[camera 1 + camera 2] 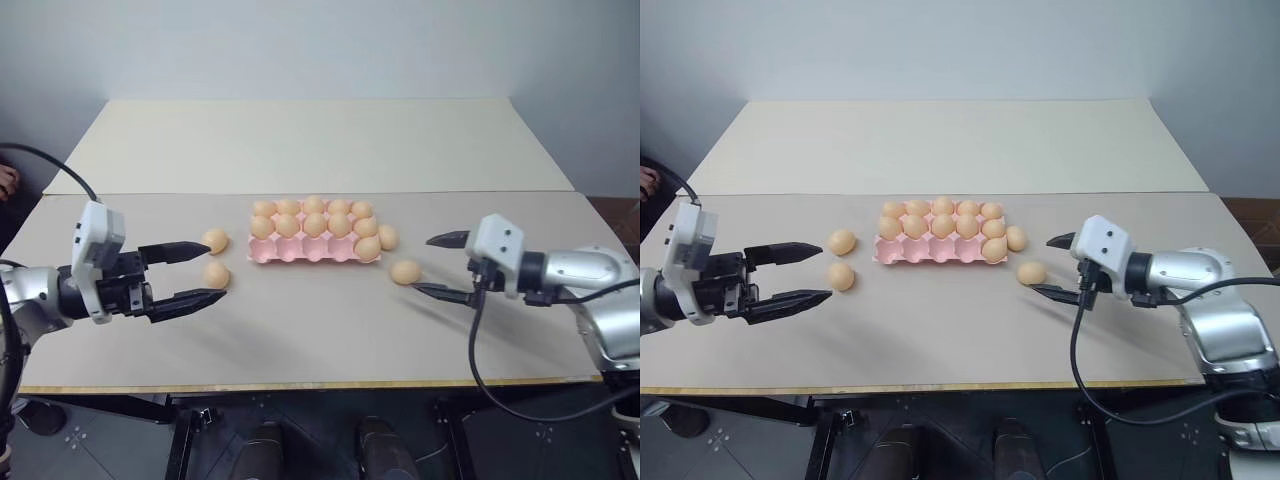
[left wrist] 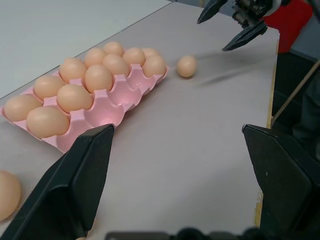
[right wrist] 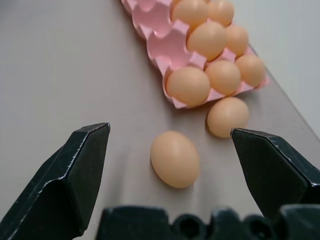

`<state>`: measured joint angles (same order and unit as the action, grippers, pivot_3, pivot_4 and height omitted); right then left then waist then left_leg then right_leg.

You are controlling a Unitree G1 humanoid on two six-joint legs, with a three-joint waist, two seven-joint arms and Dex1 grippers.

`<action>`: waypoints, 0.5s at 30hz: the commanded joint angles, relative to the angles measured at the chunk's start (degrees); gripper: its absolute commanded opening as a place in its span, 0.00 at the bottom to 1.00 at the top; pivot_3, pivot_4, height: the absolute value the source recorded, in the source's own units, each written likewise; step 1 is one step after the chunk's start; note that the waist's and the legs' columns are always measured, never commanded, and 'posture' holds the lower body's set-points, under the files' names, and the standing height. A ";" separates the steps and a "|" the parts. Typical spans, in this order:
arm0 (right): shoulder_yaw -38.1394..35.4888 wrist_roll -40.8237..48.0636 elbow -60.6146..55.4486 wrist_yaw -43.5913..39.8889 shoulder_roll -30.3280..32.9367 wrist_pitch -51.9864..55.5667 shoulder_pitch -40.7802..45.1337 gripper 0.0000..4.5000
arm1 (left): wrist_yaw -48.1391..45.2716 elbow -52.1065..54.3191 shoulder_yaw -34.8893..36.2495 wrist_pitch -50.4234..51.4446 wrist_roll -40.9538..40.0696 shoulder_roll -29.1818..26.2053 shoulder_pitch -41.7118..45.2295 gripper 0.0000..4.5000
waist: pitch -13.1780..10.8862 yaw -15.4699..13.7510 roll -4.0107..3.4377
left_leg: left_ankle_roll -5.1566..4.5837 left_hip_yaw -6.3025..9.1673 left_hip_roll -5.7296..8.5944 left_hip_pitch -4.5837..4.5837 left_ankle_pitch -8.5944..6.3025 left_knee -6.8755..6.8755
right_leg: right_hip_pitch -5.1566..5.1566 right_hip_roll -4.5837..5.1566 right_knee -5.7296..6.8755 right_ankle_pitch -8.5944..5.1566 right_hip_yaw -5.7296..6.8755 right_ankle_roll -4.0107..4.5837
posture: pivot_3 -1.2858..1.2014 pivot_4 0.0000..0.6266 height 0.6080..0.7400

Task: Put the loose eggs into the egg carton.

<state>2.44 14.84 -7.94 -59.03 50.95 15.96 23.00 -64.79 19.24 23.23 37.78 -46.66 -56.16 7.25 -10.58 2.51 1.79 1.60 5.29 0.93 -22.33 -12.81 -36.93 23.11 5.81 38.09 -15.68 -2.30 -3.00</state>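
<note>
The pink egg carton [image 1: 312, 246] sat near the middle of the tabletop [image 1: 330, 330], and most of the job looked done: its two far rows were full of eggs and one more egg sat in the near row's right-end cup [image 1: 367, 248], which left, as far as I could count, four cups in the near row empty. Four loose eggs were on the tabletop. Two lay at about nine o'clock from the carton: one just off its left end [image 1: 215, 241] and another a little nearer to me [image 1: 216, 273]. The other two lay at about four o'clock: one touching or almost touching the carton's right end [image 1: 388, 237], and one [image 1: 405, 271] further out toward the right arm. The left end effector [image 1: 190, 270] hovered with its black fingers spread wide and nothing between them, its tips close to the nearer left-hand egg. The right end effector [image 1: 440, 265] was likewise spread and empty, pointed at the outlying right-hand egg, which its wrist view showed lying [image 3: 175, 158] just ahead, between the lines of the two fingers. By my reckoning four eggs remained for four cups, and the right arm seemed about to take the next one.
</note>
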 commanded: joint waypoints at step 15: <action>7.69 -11.74 21.54 -0.31 -9.62 -10.50 10.39 0.80 | 0.36 0.97 0.54 -0.39 -1.15 -0.02 0.33 1.00 | -0.01 0.01 -0.01 | 0.00 0.00 -0.01 -0.03 0.00 0.00 | 0.05 -0.02 -0.01 0.01 -0.01 0.01 | 0.52 0.24 1.00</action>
<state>11.42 3.03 14.53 -59.58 41.28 7.37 32.59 -64.28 19.31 22.54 37.78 -47.34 -55.99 7.45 -10.59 2.52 1.78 1.60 5.29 0.92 -22.36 -12.81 -36.93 23.16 5.80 38.08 -15.67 -2.31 -2.99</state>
